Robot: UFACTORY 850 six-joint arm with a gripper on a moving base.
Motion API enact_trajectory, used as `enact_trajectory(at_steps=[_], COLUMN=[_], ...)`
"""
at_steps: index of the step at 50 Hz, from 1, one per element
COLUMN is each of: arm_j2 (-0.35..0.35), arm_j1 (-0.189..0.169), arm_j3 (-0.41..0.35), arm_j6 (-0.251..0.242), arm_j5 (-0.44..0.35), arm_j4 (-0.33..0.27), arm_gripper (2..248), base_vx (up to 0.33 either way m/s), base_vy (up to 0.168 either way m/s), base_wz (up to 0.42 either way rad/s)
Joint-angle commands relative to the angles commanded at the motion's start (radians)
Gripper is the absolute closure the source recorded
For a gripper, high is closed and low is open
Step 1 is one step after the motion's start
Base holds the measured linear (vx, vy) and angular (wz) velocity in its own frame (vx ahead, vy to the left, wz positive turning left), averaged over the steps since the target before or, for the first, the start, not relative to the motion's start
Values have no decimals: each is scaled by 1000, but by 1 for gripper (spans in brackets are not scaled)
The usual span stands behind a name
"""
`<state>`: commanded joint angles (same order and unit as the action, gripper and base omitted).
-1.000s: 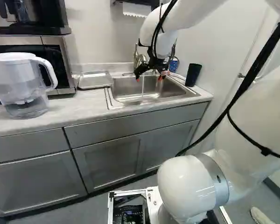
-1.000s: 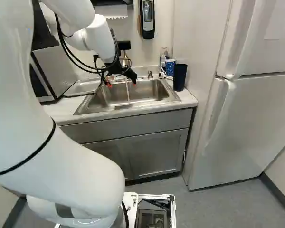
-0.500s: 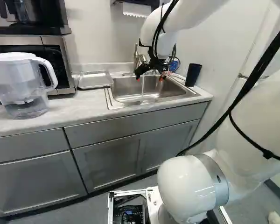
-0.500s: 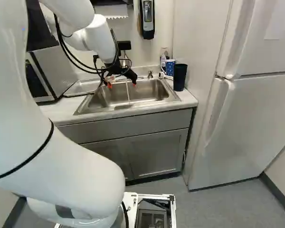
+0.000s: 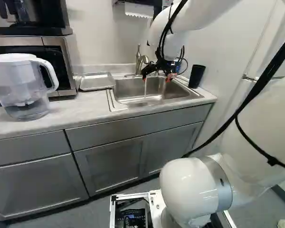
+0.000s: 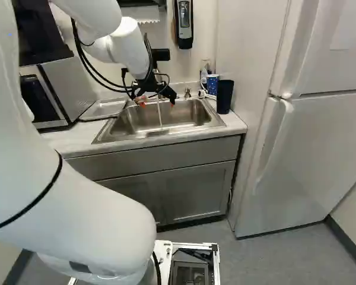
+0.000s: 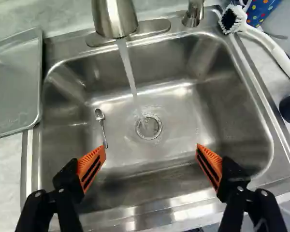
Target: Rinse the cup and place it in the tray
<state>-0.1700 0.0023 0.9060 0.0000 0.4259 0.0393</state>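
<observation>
counter [image 5: 88,108] holds microwave [image 5: 61,71], pitcher [image 5: 21,83], tray [image 5: 96,81], dark cup [image 5: 196,77]

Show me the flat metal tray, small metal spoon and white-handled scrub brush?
Flat metal tray [image 7: 14,87]: wrist view, its bare bottom.
Small metal spoon [image 7: 99,114]: wrist view, its bowl.
White-handled scrub brush [image 7: 229,19]: wrist view, its bristles.

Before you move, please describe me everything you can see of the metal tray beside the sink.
The tray is shallow, rectangular and silver-grey, apparently metal, with a low raised rim and rounded corners. It lies open side up on the light counter, between the microwave and the sink. Its near side comes right up to the sink's edge; I cannot tell if it rests on that edge. The gripper does not touch it.
</observation>
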Motion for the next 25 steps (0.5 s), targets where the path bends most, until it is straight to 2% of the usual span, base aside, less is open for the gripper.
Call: enact_trajectory(at_steps=[25], arm_j2=[-2], arm_j1=[-33], arm_j3=[-2], arm_j6=[0], arm_j5=[-137], arm_j4=[54], arm_gripper=[3], base_vx=[0], base_vy=[0], base_wz=[0])
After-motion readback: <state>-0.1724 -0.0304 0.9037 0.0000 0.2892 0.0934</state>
